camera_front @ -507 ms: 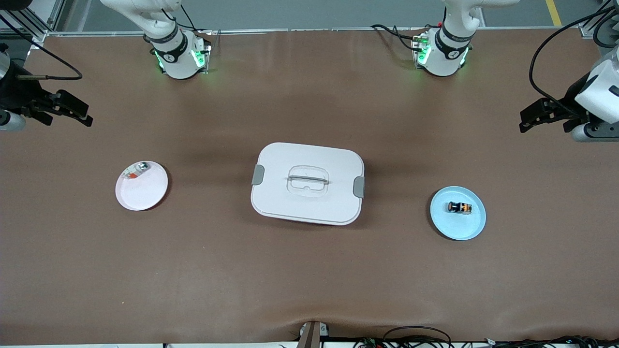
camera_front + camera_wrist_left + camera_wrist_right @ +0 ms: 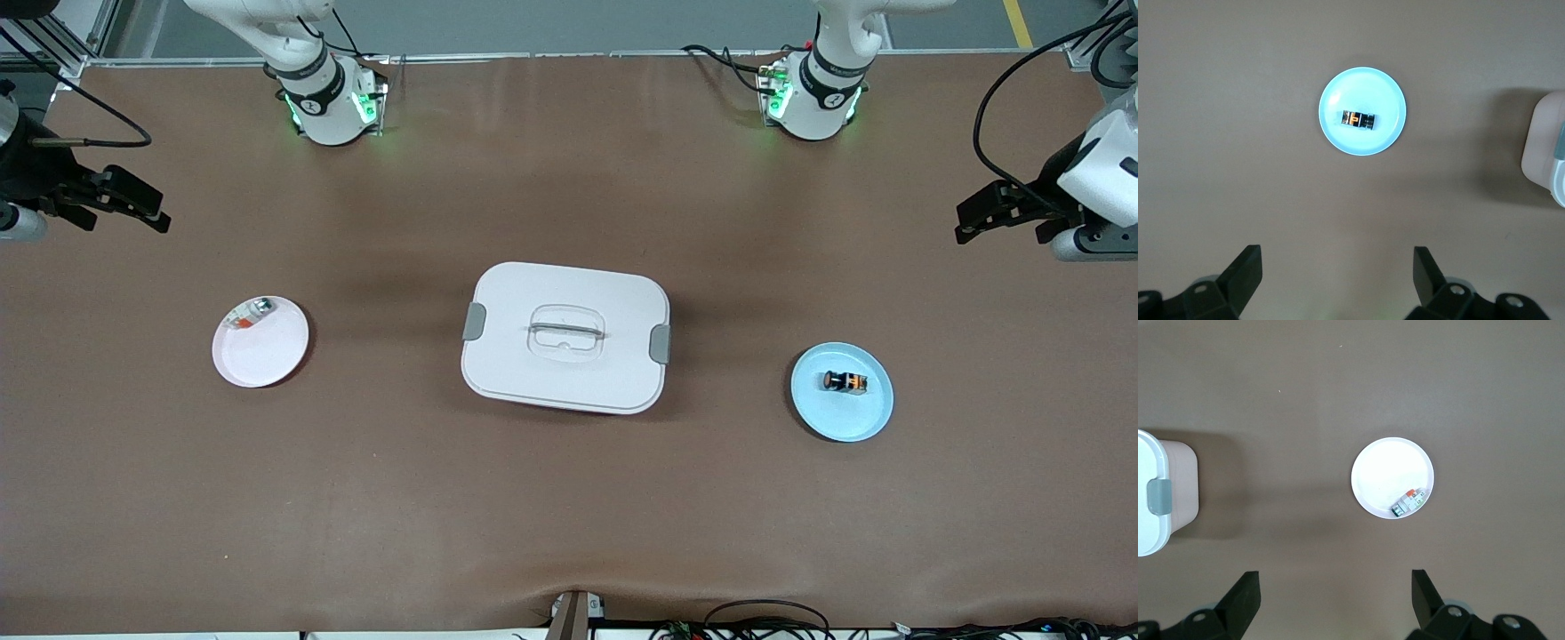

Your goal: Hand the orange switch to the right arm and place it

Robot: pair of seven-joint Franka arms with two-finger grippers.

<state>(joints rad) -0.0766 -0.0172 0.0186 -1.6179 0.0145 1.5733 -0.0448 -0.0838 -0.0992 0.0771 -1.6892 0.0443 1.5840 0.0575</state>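
Observation:
The orange switch (image 2: 844,381), a tiny black cylinder with an orange band, lies on its side on a pale blue plate (image 2: 867,418) toward the left arm's end of the table. It also shows in the left wrist view (image 2: 1359,120) on that plate (image 2: 1338,100). My left gripper (image 2: 978,218) hangs open and empty, high above the table's edge at that end; its fingers (image 2: 1245,270) are wide apart. My right gripper (image 2: 142,209) hangs open and empty, high above the table at the right arm's end, with its fingers (image 2: 1245,593) wide apart.
A white lidded box (image 2: 565,338) with grey clips and a handle sits mid-table. A white plate (image 2: 267,356) toward the right arm's end holds a small clear-and-silver piece with a red bit (image 2: 249,314), also seen in the right wrist view (image 2: 1410,501).

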